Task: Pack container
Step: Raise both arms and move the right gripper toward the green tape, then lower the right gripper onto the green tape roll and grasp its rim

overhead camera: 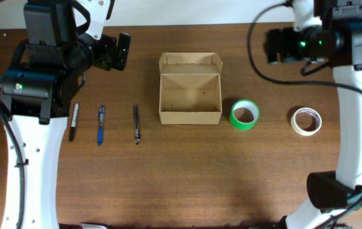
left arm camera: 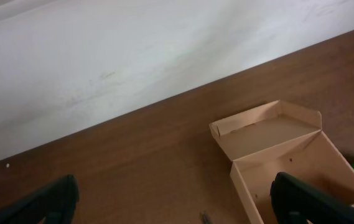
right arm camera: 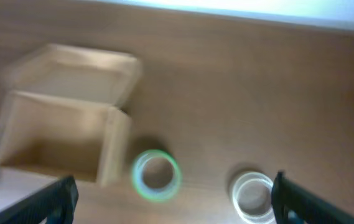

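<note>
The container (overhead camera: 190, 95) is an open tan cardboard box at the table's middle, lid flap folded back, empty inside. It also shows in the left wrist view (left arm camera: 288, 162) and the right wrist view (right arm camera: 65, 130). A green tape roll (overhead camera: 244, 114) lies just right of it, and a white tape roll (overhead camera: 306, 121) lies further right; both show in the right wrist view, the green roll (right arm camera: 156, 175) and the white roll (right arm camera: 252, 195). Three pens lie left of the box: black marker (overhead camera: 74, 121), blue pen (overhead camera: 101, 124), dark pen (overhead camera: 137, 123). My left gripper (overhead camera: 120, 51) is open and empty, raised at the back left. My right gripper (overhead camera: 275, 46) is open and empty, raised at the back right.
A pale wall runs behind the table's back edge (left arm camera: 133, 56). The white arm links stand along the left side (overhead camera: 31, 165) and the right side (overhead camera: 359, 140) of the table.
</note>
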You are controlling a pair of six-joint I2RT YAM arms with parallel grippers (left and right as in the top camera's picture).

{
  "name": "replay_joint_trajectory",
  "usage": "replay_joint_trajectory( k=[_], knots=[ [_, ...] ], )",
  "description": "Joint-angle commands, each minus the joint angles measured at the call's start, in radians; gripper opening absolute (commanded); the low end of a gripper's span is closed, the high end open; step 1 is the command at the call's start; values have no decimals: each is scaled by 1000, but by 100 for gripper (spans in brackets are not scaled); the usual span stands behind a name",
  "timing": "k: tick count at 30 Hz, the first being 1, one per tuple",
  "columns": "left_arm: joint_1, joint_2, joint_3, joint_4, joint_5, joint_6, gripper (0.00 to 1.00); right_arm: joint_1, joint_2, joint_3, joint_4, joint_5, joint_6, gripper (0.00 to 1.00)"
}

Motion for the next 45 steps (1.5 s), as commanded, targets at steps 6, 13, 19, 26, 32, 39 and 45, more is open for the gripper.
replay_joint_trajectory(
  k=[6,13,19,26,32,39,45],
  knots=[
    [-2,1,18,-6,-11,-10,99,-13,205,-64,-111,83,79,99],
    [-2,1,17,-28,-11,-9,99,10,256,-185,-27,30,80,99],
    [-2,2,17,-30,-14,-9,99,29,256,-365,37,4,106,99],
    [-2,8,17,-31,-14,-9,99,84,254,-515,125,4,151,100],
    [-2,25,17,-34,-14,-9,99,170,214,-550,167,76,228,100],
    [-2,51,17,-34,-14,3,99,153,140,-600,163,187,229,100],
    [-2,53,17,-34,-14,10,99,115,33,-703,175,194,230,97]
  ],
)
